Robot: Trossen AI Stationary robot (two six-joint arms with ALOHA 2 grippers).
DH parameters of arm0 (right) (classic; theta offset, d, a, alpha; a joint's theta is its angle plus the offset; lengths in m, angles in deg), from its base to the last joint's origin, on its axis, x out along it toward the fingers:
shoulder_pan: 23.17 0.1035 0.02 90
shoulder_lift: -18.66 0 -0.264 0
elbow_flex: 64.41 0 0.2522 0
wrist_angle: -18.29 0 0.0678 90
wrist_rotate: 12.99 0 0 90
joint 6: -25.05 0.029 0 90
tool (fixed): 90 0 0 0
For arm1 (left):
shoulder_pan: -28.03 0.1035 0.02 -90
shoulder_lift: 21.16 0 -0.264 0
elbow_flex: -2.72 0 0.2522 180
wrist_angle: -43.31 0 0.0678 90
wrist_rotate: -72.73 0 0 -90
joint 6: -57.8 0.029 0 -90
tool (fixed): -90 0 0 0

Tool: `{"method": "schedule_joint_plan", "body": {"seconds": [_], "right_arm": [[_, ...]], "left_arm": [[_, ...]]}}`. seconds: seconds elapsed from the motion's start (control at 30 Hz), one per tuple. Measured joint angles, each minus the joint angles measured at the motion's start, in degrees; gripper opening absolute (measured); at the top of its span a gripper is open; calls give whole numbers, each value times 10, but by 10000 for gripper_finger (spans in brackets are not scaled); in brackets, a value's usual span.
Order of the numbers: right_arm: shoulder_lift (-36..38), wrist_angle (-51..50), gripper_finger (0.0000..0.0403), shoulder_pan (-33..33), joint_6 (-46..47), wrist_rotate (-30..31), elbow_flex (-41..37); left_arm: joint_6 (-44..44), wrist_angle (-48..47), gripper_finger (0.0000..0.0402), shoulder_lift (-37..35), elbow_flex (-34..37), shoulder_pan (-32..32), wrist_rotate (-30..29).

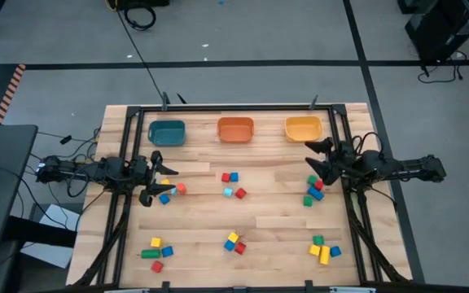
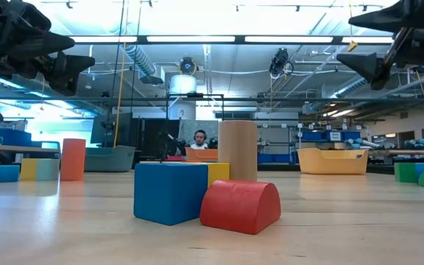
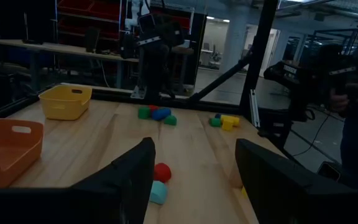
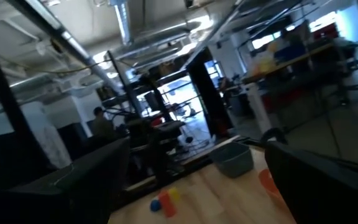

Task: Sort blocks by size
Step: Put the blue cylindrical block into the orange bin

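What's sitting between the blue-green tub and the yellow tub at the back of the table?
In the high view, the orange bin sits between the teal bin and the yellow bin, all three in one row along the table's far edge.

Wooden surface (image 1: 275,203) carries three bins along its far edge: teal bin (image 1: 167,132), orange bin (image 1: 235,129), yellow bin (image 1: 303,128). Coloured blocks (image 1: 231,186) lie scattered in six clusters across the surface.

A grey floor (image 1: 243,49) crossed by dark tape lines is seen. Strip lights (image 2: 197,39), ducts (image 2: 140,62) and a seated person (image 2: 199,138) are shown.
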Motion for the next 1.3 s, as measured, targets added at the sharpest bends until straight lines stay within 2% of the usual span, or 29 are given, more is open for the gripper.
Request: {"method": "schedule_joint_plan", "body": {"seconds": [0.27, 0.4, 0.57, 0.7, 1.0, 1.13, 1.3], "right_arm": [[0, 26, 389, 0, -26, 15, 1], [-4, -15, 382, 0, -25, 15, 37], [-51, -231, 378, 1, -71, 12, 155], [-129, -428, 378, 1, -52, 11, 274], [-338, -765, 374, 1, 143, -1, 469], [-414, -862, 364, 1, 236, -40, 507], [-472, -912, 346, 19, 335, -91, 509]], "left_arm": [[0, 0, 231, 0, 0, 0, 0], [0, 0, 231, 0, 0, 0, 0], [0, 0, 231, 0, 0, 0, 0], [0, 0, 231, 0, 0, 0, 0], [0, 0, 231, 0, 0, 0, 0], [0, 0, 231, 0, 0, 0, 0], [0, 0, 231, 0, 0, 0, 0]]}}
